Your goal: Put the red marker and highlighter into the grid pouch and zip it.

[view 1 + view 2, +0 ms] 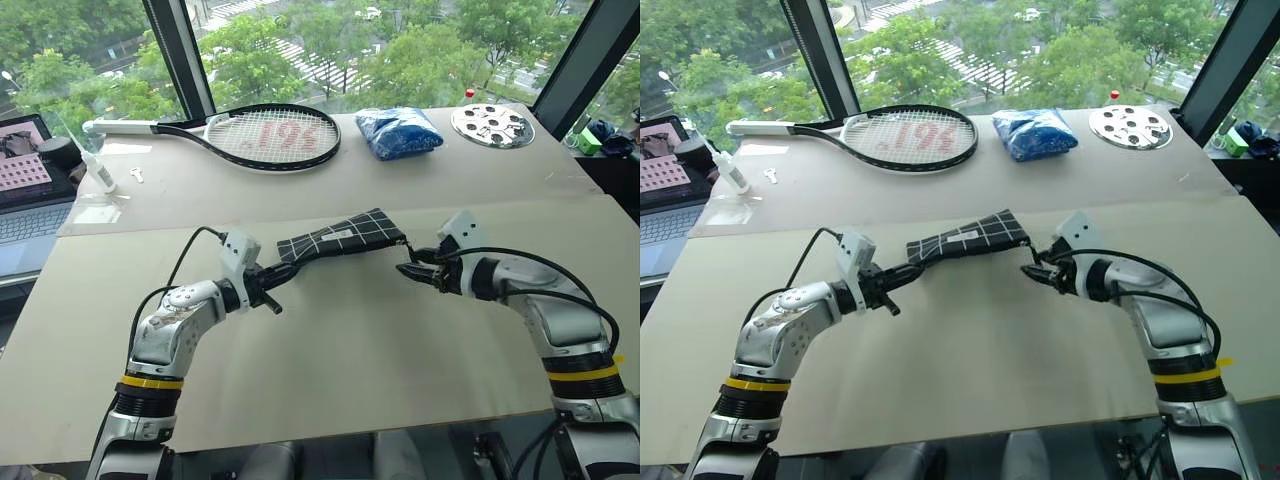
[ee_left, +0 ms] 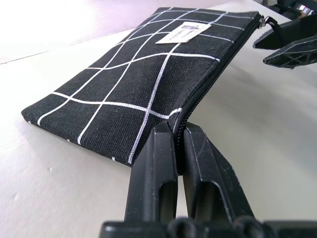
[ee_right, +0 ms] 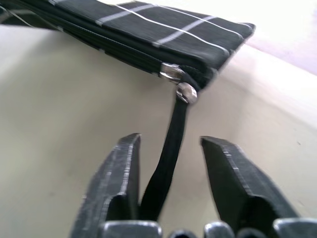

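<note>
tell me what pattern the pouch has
Black with thin white grid lines, on the pouch; clearest in the left wrist view.

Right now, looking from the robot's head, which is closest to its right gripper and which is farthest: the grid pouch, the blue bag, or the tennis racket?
From the right gripper:
1. The grid pouch, right beside it, toward the left arm.
2. The blue bag, farther back near the window.
3. The tennis racket, back and off to the left; its head is already farther than the bag, its handle farther still.

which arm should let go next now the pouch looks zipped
Left. The right gripper already stands open around the pull cord, zipper at the end. The left gripper is shut on the grid pouch, holding it above the table.
</note>
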Motion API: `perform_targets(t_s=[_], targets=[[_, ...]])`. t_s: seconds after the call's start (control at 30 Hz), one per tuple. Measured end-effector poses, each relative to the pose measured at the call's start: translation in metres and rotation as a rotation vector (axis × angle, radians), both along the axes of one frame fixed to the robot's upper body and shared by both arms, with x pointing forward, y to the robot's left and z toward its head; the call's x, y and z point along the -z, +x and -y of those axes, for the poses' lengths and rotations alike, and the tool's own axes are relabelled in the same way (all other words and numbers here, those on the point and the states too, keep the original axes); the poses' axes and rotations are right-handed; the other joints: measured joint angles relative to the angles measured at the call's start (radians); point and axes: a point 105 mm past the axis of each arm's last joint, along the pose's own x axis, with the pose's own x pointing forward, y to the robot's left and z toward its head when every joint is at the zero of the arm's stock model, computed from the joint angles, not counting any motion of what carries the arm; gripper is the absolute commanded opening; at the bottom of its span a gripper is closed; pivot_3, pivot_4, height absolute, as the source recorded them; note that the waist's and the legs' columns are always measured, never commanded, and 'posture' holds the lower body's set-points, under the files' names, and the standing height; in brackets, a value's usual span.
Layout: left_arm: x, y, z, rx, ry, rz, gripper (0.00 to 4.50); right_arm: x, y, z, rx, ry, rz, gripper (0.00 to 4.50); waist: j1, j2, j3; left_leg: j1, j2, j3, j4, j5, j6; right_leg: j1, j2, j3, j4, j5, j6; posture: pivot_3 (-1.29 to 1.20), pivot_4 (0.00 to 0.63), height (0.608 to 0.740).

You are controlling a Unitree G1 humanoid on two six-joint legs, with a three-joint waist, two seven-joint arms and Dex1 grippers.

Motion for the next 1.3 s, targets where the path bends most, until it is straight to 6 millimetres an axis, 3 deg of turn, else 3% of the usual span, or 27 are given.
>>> perform_targets(t_s=[0.13, 0.33, 0.4, 0.53, 0.67, 0.73, 0.83, 0.93, 1.1, 1.2, 1.3], targets=[[-0.002, 0.000, 0.003, 0.021, 0.001, 0.006, 0.00, -0.001, -0.022, 0.006, -0.071, 0.105, -0.122, 3.30, 0.014, 0.000, 0.000, -0.001, -0.001, -0.001, 0.000, 0.000, 0.000, 0.000, 0.000, -0.001, -0.001, 0.000, 0.000, 0.00, 0.150, 0.740], [-0.002, -0.001, 0.013, 0.105, 0.040, 0.012, 0.00, -0.011, -0.063, 0.067, -0.068, 0.112, -0.182, 3.30, 0.026, 0.000, 0.000, -0.002, -0.001, 0.004, 0.001, -0.001, 0.002, 0.000, -0.001, -0.001, -0.001, 0.000, 0.000, 0.00, 0.150, 0.740], [-0.002, -0.002, 0.019, 0.139, 0.057, 0.018, 0.00, -0.010, -0.072, 0.077, -0.066, 0.104, -0.183, 3.30, 0.022, 0.000, 0.000, -0.001, 0.000, 0.009, 0.002, -0.001, 0.002, 0.000, -0.001, -0.001, -0.001, 0.000, 0.000, 0.00, 0.150, 0.740], [0.002, -0.007, 0.032, 0.218, 0.101, 0.033, 0.00, -0.008, -0.082, 0.098, -0.022, 0.094, -0.174, 3.30, 0.017, 0.000, 0.000, 0.000, 0.001, 0.014, 0.002, -0.001, 0.002, 0.001, -0.001, 0.001, 0.000, 0.000, 0.000, 0.00, 0.150, 0.740], [0.009, -0.008, 0.037, 0.235, 0.150, 0.041, 0.00, -0.012, -0.080, 0.103, 0.007, 0.077, -0.129, 3.30, 0.016, -0.001, 0.000, 0.001, 0.001, 0.014, 0.003, -0.001, 0.002, 0.001, 0.000, 0.002, 0.000, 0.000, 0.000, 0.00, 0.150, 0.740], [0.010, -0.008, 0.038, 0.233, 0.152, 0.036, 0.81, -0.010, -0.078, 0.104, 0.026, 0.064, -0.120, 3.40, 0.020, -0.001, 0.000, 0.001, 0.001, 0.014, 0.004, -0.001, 0.002, 0.001, 0.000, 0.002, 0.000, 0.001, 0.000, 0.00, 0.150, 0.740], [0.014, -0.010, 0.041, 0.239, 0.140, -0.008, 1.57, -0.004, -0.077, 0.099, 0.026, 0.066, -0.129, 3.40, 0.023, -0.001, 0.000, 0.000, 0.001, 0.014, 0.004, -0.001, 0.002, 0.001, -0.001, 0.002, 0.000, 0.001, 0.000, 0.00, 0.150, 0.740], [0.013, -0.015, 0.046, 0.263, 0.112, -0.049, 2.68, -0.001, -0.075, 0.097, 0.025, 0.061, -0.136, 3.40, 0.024, -0.001, 0.000, 0.000, 0.001, 0.014, 0.005, -0.001, 0.002, 0.001, -0.001, 0.002, 0.000, 0.001, 0.000, 0.00, 0.150, 0.740], [-0.017, -0.027, 0.049, 0.314, -0.004, -0.030, 4.49, -0.006, -0.070, 0.101, 0.040, 0.055, -0.119, 3.40, 0.022, -0.001, 0.000, 0.000, 0.002, 0.014, 0.005, -0.001, 0.002, 0.001, 0.000, 0.002, 0.000, 0.001, 0.000, 0.00, 0.150, 0.740], [-0.043, -0.035, 0.037, 0.323, -0.099, 0.010, 4.49, -0.013, -0.066, 0.107, 0.052, 0.042, -0.107, 3.40, 0.020, -0.001, 0.000, 0.000, 0.006, 0.014, 0.005, -0.001, 0.002, 0.001, 0.001, 0.002, 0.000, 0.001, 0.000, 0.00, 0.150, 0.740], [-0.063, -0.035, 0.005, 0.265, -0.173, 0.034, 4.49, -0.018, -0.065, 0.112, 0.062, 0.044, -0.096, 3.40, 0.018, 0.000, 0.000, 0.001, 0.008, 0.014, 0.005, -0.001, 0.002, 0.001, 0.002, 0.001, 0.000, 0.001, 0.000, 0.00, 0.150, 0.740]])
